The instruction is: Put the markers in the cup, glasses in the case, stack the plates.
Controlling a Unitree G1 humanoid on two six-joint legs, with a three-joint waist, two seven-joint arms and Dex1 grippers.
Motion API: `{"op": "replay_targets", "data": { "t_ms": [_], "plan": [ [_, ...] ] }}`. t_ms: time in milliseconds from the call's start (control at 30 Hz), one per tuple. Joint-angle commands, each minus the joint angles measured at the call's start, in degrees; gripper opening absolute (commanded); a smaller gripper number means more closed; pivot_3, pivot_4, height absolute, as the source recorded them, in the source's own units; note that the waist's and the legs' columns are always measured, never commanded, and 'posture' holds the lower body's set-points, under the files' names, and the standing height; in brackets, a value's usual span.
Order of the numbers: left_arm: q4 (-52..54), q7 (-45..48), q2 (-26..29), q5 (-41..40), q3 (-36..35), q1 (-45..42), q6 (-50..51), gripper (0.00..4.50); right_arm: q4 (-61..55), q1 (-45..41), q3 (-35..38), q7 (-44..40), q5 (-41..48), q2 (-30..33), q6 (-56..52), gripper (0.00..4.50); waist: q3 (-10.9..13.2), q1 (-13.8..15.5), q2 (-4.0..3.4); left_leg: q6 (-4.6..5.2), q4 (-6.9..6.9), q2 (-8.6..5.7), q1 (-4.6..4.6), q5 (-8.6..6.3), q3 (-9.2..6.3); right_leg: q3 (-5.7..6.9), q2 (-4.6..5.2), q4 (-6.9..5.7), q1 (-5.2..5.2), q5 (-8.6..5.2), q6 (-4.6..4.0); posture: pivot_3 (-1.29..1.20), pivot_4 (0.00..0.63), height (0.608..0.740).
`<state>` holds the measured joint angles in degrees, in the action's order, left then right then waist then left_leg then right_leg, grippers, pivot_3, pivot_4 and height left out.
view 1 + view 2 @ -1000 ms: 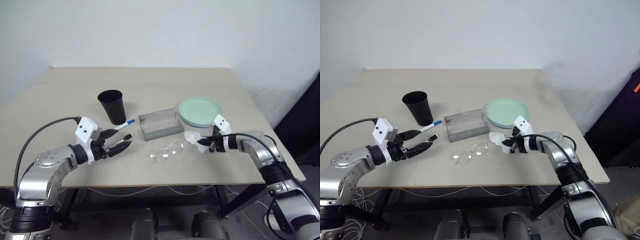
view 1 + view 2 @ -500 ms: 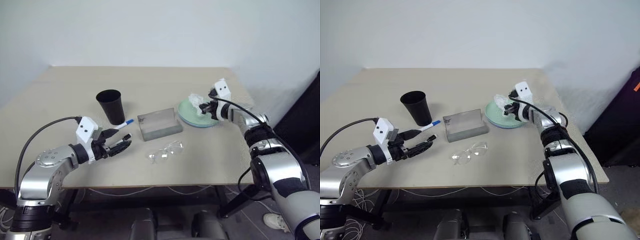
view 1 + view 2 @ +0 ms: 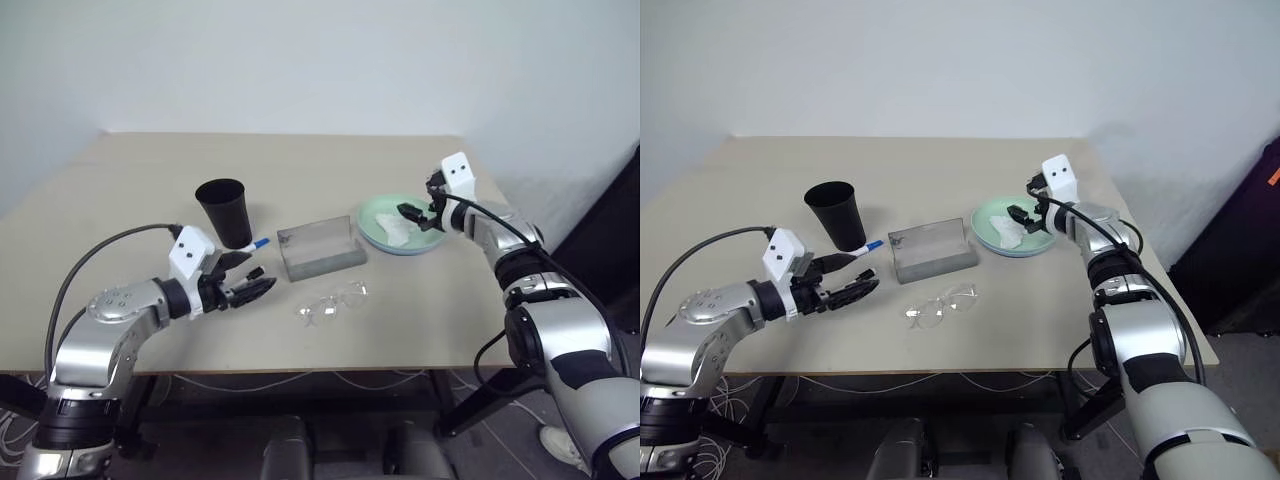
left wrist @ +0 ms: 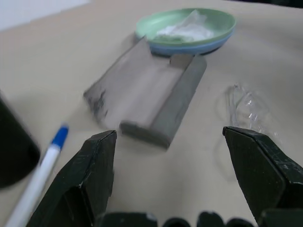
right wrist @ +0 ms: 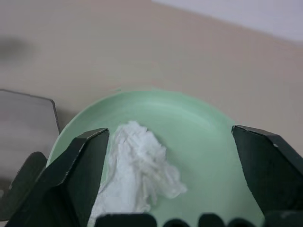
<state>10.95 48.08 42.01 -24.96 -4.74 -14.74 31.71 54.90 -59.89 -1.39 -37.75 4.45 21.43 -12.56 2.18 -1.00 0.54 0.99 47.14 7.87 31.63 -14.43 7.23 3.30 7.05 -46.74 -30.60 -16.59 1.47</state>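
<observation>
Right gripper [image 3: 418, 217] hovers over the plates [image 3: 430, 238] near the tabletop's right edge, its fingers spread wide and empty. Under it a crumpled tissue [image 5: 139, 175] lies in the green plate [image 5: 208, 142], which sits stacked on the blue plate [image 4: 189, 48]. Left gripper [image 3: 252, 287] hangs low over the tabletop [image 3: 120, 200] toward the front left, fingers also wide apart and holding nothing. Just beyond it a blue-capped marker [image 3: 250, 246] lies flat, its cap end pointing toward the case [image 3: 320, 249]; whether a second marker lies beside the left fingers I cannot tell. An upright cup [image 3: 224, 212] stands just behind the marker, left of centre. At mid-table the case lies open with nothing in it, between the cup and the plates. Glasses [image 3: 333, 303] rest in front of the case, nearer the front edge, apart from both grippers.
</observation>
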Motion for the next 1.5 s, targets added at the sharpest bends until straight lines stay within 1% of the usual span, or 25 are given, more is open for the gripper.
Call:
{"op": "replay_targets", "data": {
  "t_ms": [33, 133, 200, 300, 333, 400, 500, 567, 767, 1000, 1167, 1467, 1500],
  "plan": [
    [2.6, 0.3, 0.2, 1.5, 3.8, -6.2, 1.2, 3.81, -15.1, 3.8, 0.9, -3.8, 2.4, 2.7, -6.7, 4.46, 0.0, -0.2, -0.01, 0.0, 0.0, 0.0, -0.03, 0.0, -0.02, 0.01, 0.0, 0.01, 0.05, 0.0, 0.0, 0.0, 0.0, 0.649],
    [3.1, 0.1, 0.2, 4.6, 9.8, -12.3, 4.7, 3.81, -26.5, 7.8, 1.6, -6.1, 4.6, 5.1, -13.9, 4.46, 0.0, -0.2, -0.04, -0.01, -0.02, 0.0, -0.07, 0.0, -0.04, 0.02, -0.03, 0.0, 0.13, 0.02, 0.04, 0.0, 0.0, 0.649],
    [2.9, 0.2, 0.4, 7.2, 13.7, -15.6, 6.5, 3.81, -32.3, 9.5, 1.9, -7.2, 5.8, 6.4, -16.7, 4.46, 0.0, -0.3, -0.07, -0.01, -0.04, 0.0, -0.07, 0.02, -0.06, 0.01, -0.06, -0.01, 0.15, 0.03, 0.05, 0.0, 0.0, 0.649],
    [1.3, 0.8, -0.7, 9.9, 20.3, -22.4, 12.2, 3.81, -41.2, 12.2, 1.4, -9.8, 6.6, 9.6, -17.9, 4.46, 0.0, -0.2, -0.07, -0.01, -0.04, 0.0, -0.09, 0.03, -0.07, 0.0, -0.07, 0.0, 0.16, 0.03, 0.06, 0.0, 0.0, 0.649],
    [0.9, 0.7, -0.9, 10.3, 21.4, -23.7, 13.7, 3.81, -42.7, 12.7, 1.3, -10.2, 6.7, 10.1, -18.1, 4.46, 0.0, -0.2, -0.07, -0.01, -0.03, 0.0, -0.09, 0.02, -0.08, 0.01, -0.07, 0.0, 0.16, 0.03, 0.07, 0.0, 0.0, 0.649],
    [-0.1, 1.1, -2.1, 12.1, 26.0, -28.3, 18.1, 3.81, -47.0, 14.7, 0.5, -12.3, 6.4, 12.9, -17.7, 4.46, 0.0, -0.1, -0.06, -0.01, -0.03, 0.0, -0.15, 0.02, -0.09, 0.01, -0.07, 0.03, 0.17, 0.02, 0.07, 0.0, 0.0, 0.649],
    [-1.5, 2.0, -3.7, 15.0, 32.6, -33.4, 22.8, 3.81, -50.5, 16.1, 0.2, -14.8, 7.5, 14.8, -18.5, 4.46, 0.0, -0.1, -0.05, 0.0, 0.0, -0.03, -0.15, 0.02, -0.14, 0.02, -0.06, 0.07, 0.21, 0.02, 0.08, 0.0, 0.0, 0.649],
    [-2.5, 2.7, -4.8, 16.9, 36.9, -35.9, 24.9, 3.81, -51.6, 16.4, 0.1, -14.9, 7.8, 15.0, -19.3, 4.46, 0.0, -0.2, -0.06, 0.01, 0.02, -0.04, -0.16, 0.02, -0.15, 0.02, -0.06, 0.08, 0.23, 0.02, 0.08, 0.0, 0.0, 0.649],
    [-5.1, 5.0, -7.0, 20.7, 45.9, -40.3, 27.8, 3.81, -54.5, 17.8, 0.0, -14.7, 8.4, 15.2, -21.8, 4.46, 0.0, -0.2, -0.07, 0.01, 0.0, -0.03, -0.15, 0.03, -0.19, 0.01, -0.08, 0.06, 0.17, 0.02, 0.08, 0.0, 0.0, 0.649],
    [-7.7, 7.5, -8.2, 23.7, 51.8, -42.9, 29.1, 3.81, -58.5, 20.1, 0.5, -19.0, 11.8, 18.1, -24.8, 4.46, 0.0, -0.1, -0.06, 0.04, 0.05, -0.09, -0.13, 0.03, -0.24, 0.01, -0.05, 0.1, 0.22, 0.02, 0.08, 0.0, 0.0, 0.649],
    [-9.6, 8.0, -9.5, 24.7, 52.9, -42.8, 29.6, 3.81, -60.0, 20.8, 0.7, -19.3, 13.0, 19.0, -25.0, 4.46, 0.0, -0.1, -0.05, 0.06, 0.07, -0.1, -0.14, 0.04, -0.27, 0.0, -0.04, 0.1, 0.22, 0.02, 0.07, 0.0, 0.0, 0.649],
    [-13.5, 7.6, -12.3, 26.4, 53.0, -42.5, 29.2, 3.81, -61.3, 21.7, 0.2, -17.7, 13.7, 18.5, -25.2, 4.46, 0.0, 0.2, -0.06, 0.16, 0.13, -0.17, -0.14, 0.1, -0.37, 0.0, -0.04, 0.1, 0.34, 0.02, 0.07, 0.0, 0.0, 0.649],
    [-13.7, 7.7, -12.4, 26.4, 53.0, -42.5, 29.3, 3.63, -61.3, 21.8, 0.2, -17.6, 13.7, 18.5, -25.2, 4.49, 0.0, 0.3, -0.06, 0.17, 0.16, -0.17, -0.14, 0.11, -0.37, 0.0, -0.03, 0.1, 0.35, 0.02, 0.07, 0.0, 0.0, 0.649]
  ]
}}
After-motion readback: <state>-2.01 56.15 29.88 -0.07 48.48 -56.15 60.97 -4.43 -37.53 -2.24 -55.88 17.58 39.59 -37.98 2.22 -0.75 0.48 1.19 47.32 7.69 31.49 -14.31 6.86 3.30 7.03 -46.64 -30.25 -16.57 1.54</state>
